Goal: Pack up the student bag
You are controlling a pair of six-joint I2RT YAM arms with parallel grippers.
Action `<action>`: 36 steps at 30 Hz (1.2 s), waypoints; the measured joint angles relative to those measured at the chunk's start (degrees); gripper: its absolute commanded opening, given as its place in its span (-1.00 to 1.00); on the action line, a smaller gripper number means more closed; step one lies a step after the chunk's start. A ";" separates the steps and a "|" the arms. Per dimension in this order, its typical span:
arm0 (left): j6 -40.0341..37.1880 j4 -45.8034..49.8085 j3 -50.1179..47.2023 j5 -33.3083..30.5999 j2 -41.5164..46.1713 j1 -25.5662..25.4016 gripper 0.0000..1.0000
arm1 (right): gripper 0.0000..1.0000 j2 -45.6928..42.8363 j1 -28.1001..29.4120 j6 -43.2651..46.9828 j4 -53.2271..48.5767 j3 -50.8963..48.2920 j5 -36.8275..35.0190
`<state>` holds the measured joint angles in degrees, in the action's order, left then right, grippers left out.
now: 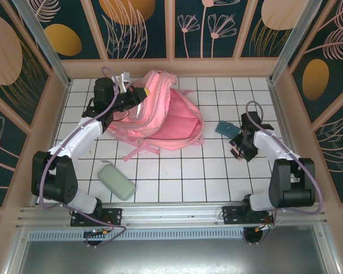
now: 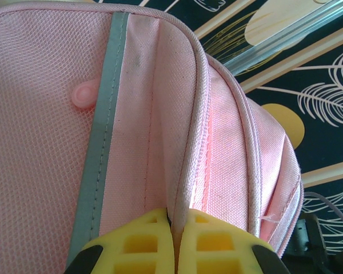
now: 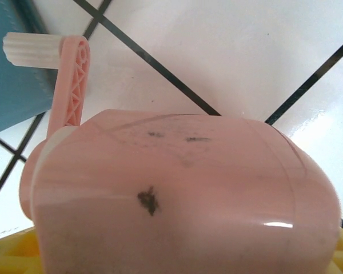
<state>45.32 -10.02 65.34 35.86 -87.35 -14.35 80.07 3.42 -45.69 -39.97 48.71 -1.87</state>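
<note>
Student bag [image 1: 166,117] lies gaping at the far centre-left of the tiled table [image 1: 177,177]. Left gripper [image 2: 175,242] pinches a fold of its pink rim, yellow fingers pressed tight on the fabric. Right gripper [image 1: 240,149] sits low at right, fingers flanking a pink crank-handled sharpener [image 3: 183,194] just beside a teal case [image 1: 226,128]; cannot tell if it grips.

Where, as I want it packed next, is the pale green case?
In the top view the pale green case lies on the near left of the table, just right of the left arm's base and apart from the student bag farther back.
</note>
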 measured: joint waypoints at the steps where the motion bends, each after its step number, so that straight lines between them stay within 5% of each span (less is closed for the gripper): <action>1: -0.02 0.02 0.00 0.04 0.00 0.00 -1.00 | 0.24 -0.46 0.00 0.39 -0.52 0.48 0.02; 8: -2.34 5.84 4.09 -0.13 -0.63 -0.50 -1.00 | 0.18 -4.83 2.64 5.73 -0.92 3.80 3.48; 22: -9.14 22.86 17.46 2.16 -4.24 -2.75 -1.00 | 0.14 -11.74 13.68 18.47 11.41 7.23 24.61; 36: -10.62 31.47 26.08 8.72 -6.64 -3.80 -1.00 | 0.17 6.32 21.44 19.02 16.68 19.69 25.38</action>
<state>34.70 21.45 91.42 44.58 -94.00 -18.15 86.39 24.86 -26.68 -23.29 68.40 23.51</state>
